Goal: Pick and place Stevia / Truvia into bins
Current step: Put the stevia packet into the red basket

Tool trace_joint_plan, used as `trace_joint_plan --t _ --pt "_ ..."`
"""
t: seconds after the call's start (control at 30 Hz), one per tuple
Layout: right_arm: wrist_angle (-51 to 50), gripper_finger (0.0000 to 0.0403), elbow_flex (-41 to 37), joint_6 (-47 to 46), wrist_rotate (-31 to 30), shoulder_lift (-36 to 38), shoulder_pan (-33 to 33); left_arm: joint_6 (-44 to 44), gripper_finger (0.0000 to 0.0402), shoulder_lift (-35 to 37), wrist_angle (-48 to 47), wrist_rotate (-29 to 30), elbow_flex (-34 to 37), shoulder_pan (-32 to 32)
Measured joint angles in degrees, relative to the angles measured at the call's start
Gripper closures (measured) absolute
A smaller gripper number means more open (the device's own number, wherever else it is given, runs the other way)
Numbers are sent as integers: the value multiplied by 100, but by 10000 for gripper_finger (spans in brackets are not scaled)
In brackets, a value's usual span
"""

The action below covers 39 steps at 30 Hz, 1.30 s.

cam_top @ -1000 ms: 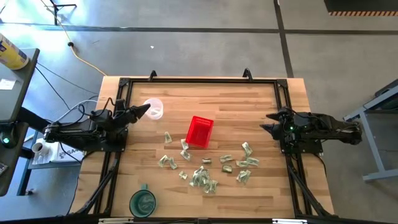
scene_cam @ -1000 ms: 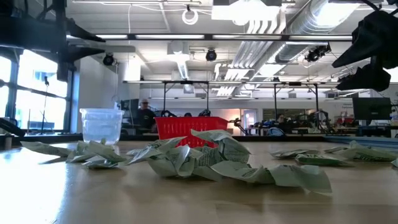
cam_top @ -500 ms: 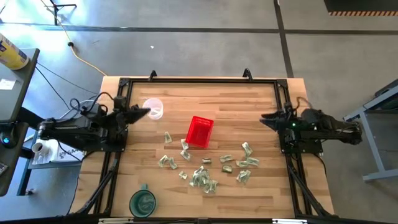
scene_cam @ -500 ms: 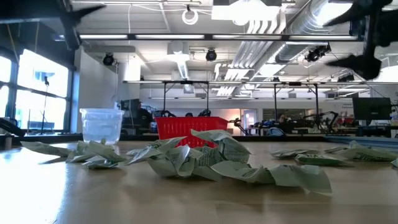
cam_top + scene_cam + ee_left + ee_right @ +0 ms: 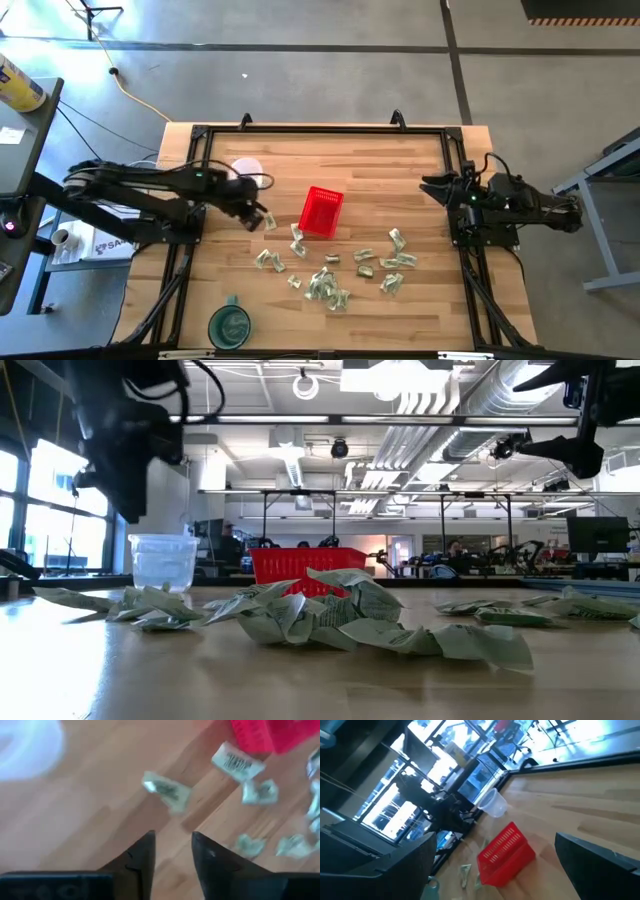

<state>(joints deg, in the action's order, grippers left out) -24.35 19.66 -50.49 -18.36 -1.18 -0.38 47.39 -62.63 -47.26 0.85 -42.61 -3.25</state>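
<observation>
Crumpled pale green-and-white sachets [image 5: 330, 275] lie scattered at five o'clock of the red mesh basket [image 5: 322, 211]. The left gripper [image 5: 262, 219] hovers at the basket's nine o'clock, fingers slightly apart and empty; the right gripper [image 5: 432, 189] waits at three o'clock, spread wide.

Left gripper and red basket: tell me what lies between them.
In the high view, one sachet lies on the wood between the left gripper and the red basket, right by the gripper; the rest of that stretch is bare.

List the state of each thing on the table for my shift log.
Small red mesh plastic basket: upright, contents not visible.
Pale green paper sweetener sachets: scattered loose on the wood, outside the basket.
Clear plastic cup: upright.
Round green cup: upright.
Left hand: part open above a sachet, holding nothing.
Right hand: open, empty, at table's right edge.
</observation>
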Motion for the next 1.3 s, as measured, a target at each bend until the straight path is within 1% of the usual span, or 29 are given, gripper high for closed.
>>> trace_joint_plan --t 0.13,0.27,0.37,0.47,0.7,0.87,1.03,1.13,1.3 --pt "9 8 0 4 -49 -98 0 589 181 -695 630 83 -2 -169" --pt "89 8 0 -166 -59 -192 0 995 138 -1205 680 109 -2 -365" --pt "75 8 0 -202 -64 -235 0 987 124 -1442 732 76 -2 -351" --pt "-102 8 0 -214 -141 -272 0 989 125 -1618 830 74 -2 -349" --pt "-351 8 0 -222 -266 -299 0 991 169 -2027 1328 78 0 -349" --pt "-379 8 0 -216 -263 -299 -1 972 204 -2474 1307 149 -12 -349" --pt "-409 8 0 -215 -254 -299 -2 840 239 -2702 1272 207 -28 -346" --pt "-455 8 0 -216 -253 -299 -2 810 274 -2679 1256 322 -30 -345" --pt "-552 8 0 -252 -269 -297 -2 543 356 -2683 1279 475 -179 -345"
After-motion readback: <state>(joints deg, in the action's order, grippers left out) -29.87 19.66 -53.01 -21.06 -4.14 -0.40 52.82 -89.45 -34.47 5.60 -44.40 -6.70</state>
